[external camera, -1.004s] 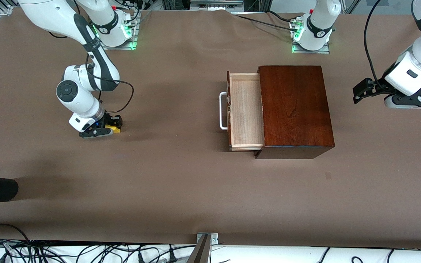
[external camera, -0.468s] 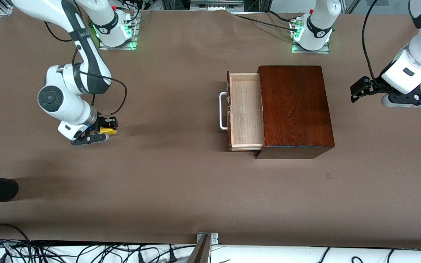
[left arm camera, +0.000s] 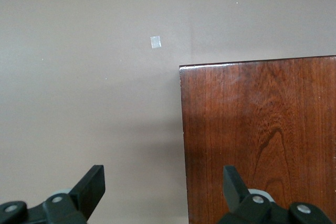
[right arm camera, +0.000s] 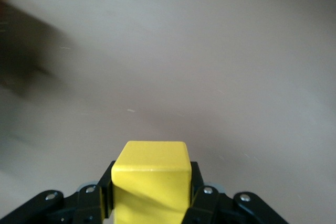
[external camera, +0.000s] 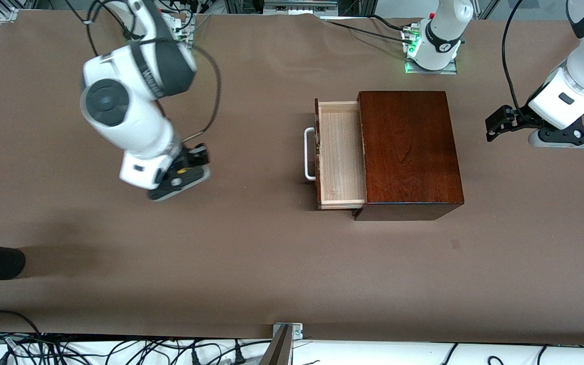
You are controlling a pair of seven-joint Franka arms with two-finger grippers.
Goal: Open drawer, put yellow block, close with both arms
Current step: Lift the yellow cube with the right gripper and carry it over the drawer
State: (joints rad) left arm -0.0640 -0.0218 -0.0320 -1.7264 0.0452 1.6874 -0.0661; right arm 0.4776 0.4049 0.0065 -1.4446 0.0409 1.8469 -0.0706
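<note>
Yellow block [right arm camera: 151, 180], clamped in the right pincer [external camera: 183, 172], has risen off the table [external camera: 251, 253] toward the drawer [external camera: 340, 152].

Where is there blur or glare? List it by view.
Front view: the right hand is motion-smeared, the box sharp, with a sheen along its lower top edge. Right wrist view: the block is crisp, the table streaked. Left wrist view: sharp, glare on the box's edge.

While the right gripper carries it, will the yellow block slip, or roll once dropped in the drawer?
The yellow block looks rigid, with flat faces squarely between the right gripper fingers, so slipping seems unlikely. It is small, probably light. Being a cube, it should settle flat on the open drawer floor rather than roll.
</note>
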